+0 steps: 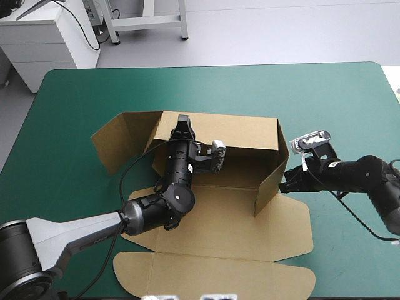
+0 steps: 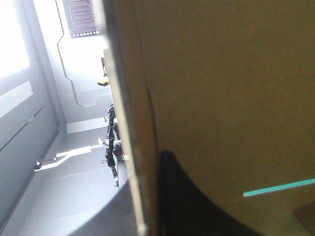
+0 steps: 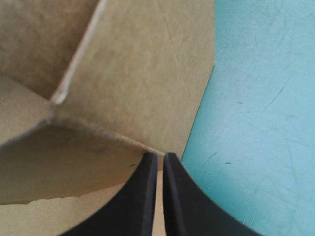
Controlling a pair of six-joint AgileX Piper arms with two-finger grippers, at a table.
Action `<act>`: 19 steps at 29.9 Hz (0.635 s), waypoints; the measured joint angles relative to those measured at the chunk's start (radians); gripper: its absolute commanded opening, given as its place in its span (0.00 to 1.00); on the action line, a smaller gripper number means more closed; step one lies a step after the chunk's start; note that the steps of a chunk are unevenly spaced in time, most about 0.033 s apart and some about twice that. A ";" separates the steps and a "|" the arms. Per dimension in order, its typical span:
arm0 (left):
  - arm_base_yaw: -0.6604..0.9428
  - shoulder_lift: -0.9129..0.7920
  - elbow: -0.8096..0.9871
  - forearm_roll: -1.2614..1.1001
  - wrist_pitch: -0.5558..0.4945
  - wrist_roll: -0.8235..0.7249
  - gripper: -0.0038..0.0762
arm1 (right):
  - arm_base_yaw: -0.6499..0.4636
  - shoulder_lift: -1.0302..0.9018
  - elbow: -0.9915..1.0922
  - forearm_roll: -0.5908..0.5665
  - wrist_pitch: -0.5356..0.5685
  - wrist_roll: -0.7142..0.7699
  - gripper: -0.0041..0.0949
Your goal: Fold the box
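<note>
Table [image 1: 350,94]: one, its teal-green cover showing beyond, left and right of the box [image 1: 244,219].
Box: one brown sheet, partly formed. Two walls stand, the back wall [image 1: 237,131] and the right wall [image 1: 272,184]; one left flap [image 1: 115,147] splays outward; the lid panel [image 1: 219,275] lies flat on the near side.
Left gripper [image 1: 183,125]: one, inside the box, fingers pinched narrow on the panel jutting forward from the back wall's top, probably to keep it steady.
Right gripper [image 3: 158,156]: one, outside the box, fingers nearly closed on the right wall's near edge, seemingly to steer it inward.
</note>
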 measured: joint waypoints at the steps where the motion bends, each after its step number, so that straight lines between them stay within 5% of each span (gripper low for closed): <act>1: 0.000 0.000 0.000 0.001 0.000 0.000 0.04 | 0.000 0.001 0.000 0.000 0.002 -0.017 0.31; 8: 0.000 0.000 0.000 0.001 0.000 0.000 0.04 | 0.000 0.001 0.000 -0.001 0.007 -0.137 0.86; 15: 0.000 0.000 0.000 0.004 -0.002 0.000 0.04 | 0.000 0.010 0.000 0.027 0.029 -0.148 0.89; 19: 0.000 0.000 0.000 0.005 -0.002 0.000 0.04 | 0.000 0.022 0.015 0.136 0.052 -0.182 0.89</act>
